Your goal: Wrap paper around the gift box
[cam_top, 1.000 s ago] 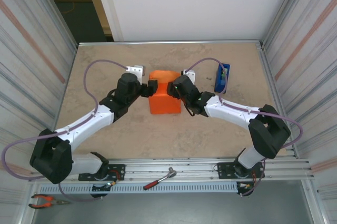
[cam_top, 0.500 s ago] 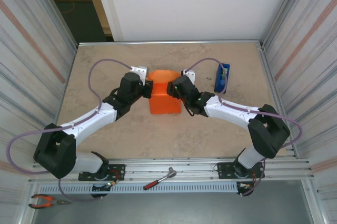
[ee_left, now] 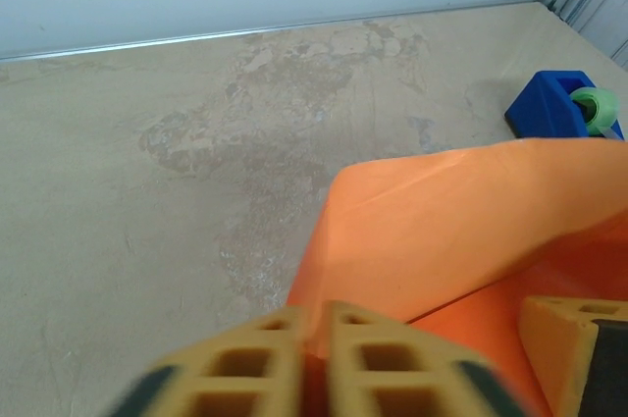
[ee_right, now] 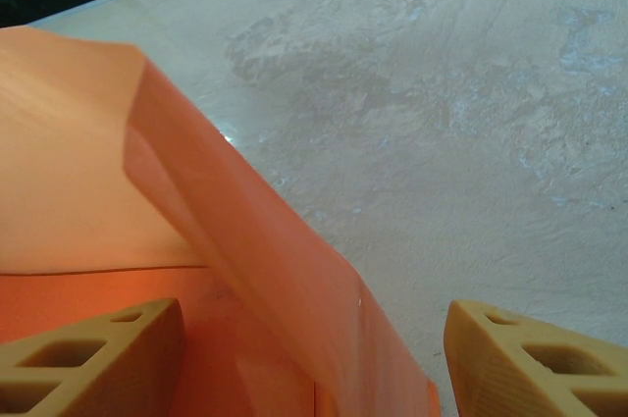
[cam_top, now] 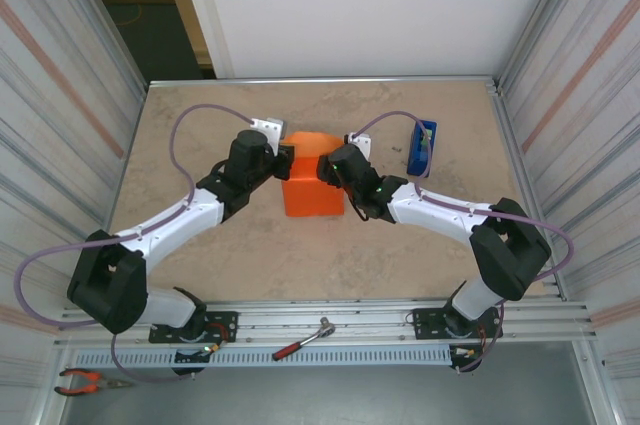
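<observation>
Pinching a raised edge of the paper (cam_top: 312, 195) with the left end effector (ee_left: 312, 343), clamped shut on the thin orange sheet near the middle of the counter (cam_top: 200, 125). Straddling a loose fold on the opposite side with the right end effector (ee_right: 312, 353), spread apart and gripping nothing. Presumably enclosing the gift box inside the orange bundle, hidden beneath the sheet between both end effectors. Risks tearing or creasing the sheet through too hard a pull from the left pinch, given so thin a material. Risks dragging the whole bundle sideways along the smooth stone-patterned surface, with nothing pressing down from above. Could let the standing fold spring open upon any release before taping, judging from the puffed, unflattened look on the right. Could also bump one end effector against the other, crowded close over so small a bundle. Leaves the blue tape dispenser (cam_top: 422, 146) well apart at the right, untouched, hence no seal yet against unfolding.
</observation>
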